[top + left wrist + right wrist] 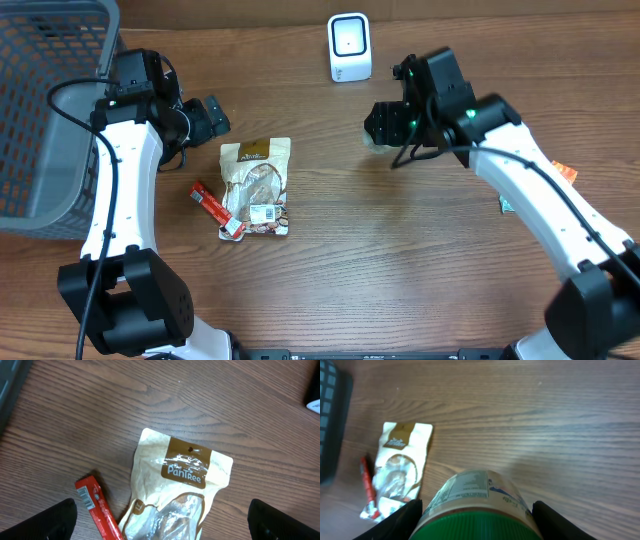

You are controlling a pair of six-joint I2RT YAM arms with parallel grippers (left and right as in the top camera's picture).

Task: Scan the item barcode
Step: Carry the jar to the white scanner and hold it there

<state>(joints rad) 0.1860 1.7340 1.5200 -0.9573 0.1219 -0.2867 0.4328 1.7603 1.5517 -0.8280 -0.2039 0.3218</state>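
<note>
**A:** Where is the item, and who has it?

**B:** The right gripper [388, 122] is pinching the jar [470, 491] by its sides. The green lid faces the wrist camera. Seen from overhead, the jar hangs near the scanner [349, 46], at about its 5 o'clock.

**A:** And the other arm?

**B:** The left gripper [210, 118] is spread wide and empty. It hovers by the snack pouch [256, 185], at the pouch's 10 o'clock. A red stick pack [213, 207] lies at the pouch's 8 o'clock.

**A:** So how should the scan go?

**B:** I'd carry the jar toward 11 o'clock until the label squarely faces the scanner's window. Fine print shows on the label, but I can't tell where the barcode sits. I'd roll the wrist slowly so each part of the label passes the window in turn.

**A:** Any risks?

**B:** A finger may be covering the code, and I'd expect a round jar to twist in the grip. Steady moves without jerks should help.
</note>
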